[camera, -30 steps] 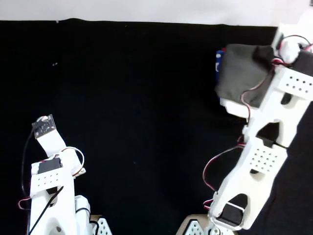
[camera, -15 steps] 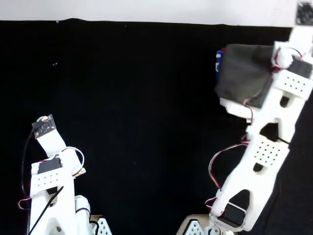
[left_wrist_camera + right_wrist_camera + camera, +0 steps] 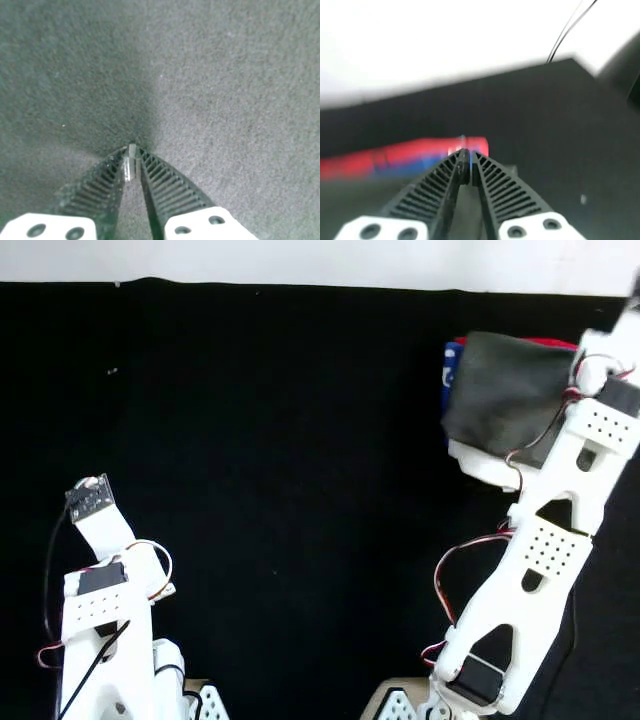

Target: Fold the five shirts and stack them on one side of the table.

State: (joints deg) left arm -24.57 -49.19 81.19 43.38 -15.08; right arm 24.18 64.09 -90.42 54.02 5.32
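Observation:
A stack of folded shirts lies at the table's far right, with a grey shirt [image 3: 505, 390] on top. Blue [image 3: 448, 365], red [image 3: 520, 339] and white [image 3: 480, 462] edges stick out from under it. My right arm [image 3: 560, 530] stretches along the stack's right side. In the right wrist view my right gripper [image 3: 464, 160] is shut with nothing in it, and the red shirt edge [image 3: 395, 154] lies just beyond its tips. My left arm [image 3: 100, 580] stands at the near left. My left gripper [image 3: 131, 162] is shut, empty, over the bare cloth.
A black cloth [image 3: 280, 440] covers the table, and a white wall [image 3: 300, 260] runs behind its far edge. Both arm bases [image 3: 400, 705] stand at the near edge. The stack sits close to the table's right edge.
My right arm has swung to the right, off the stack, uncovering more of the grey shirt and the red edge. My left arm has kept still.

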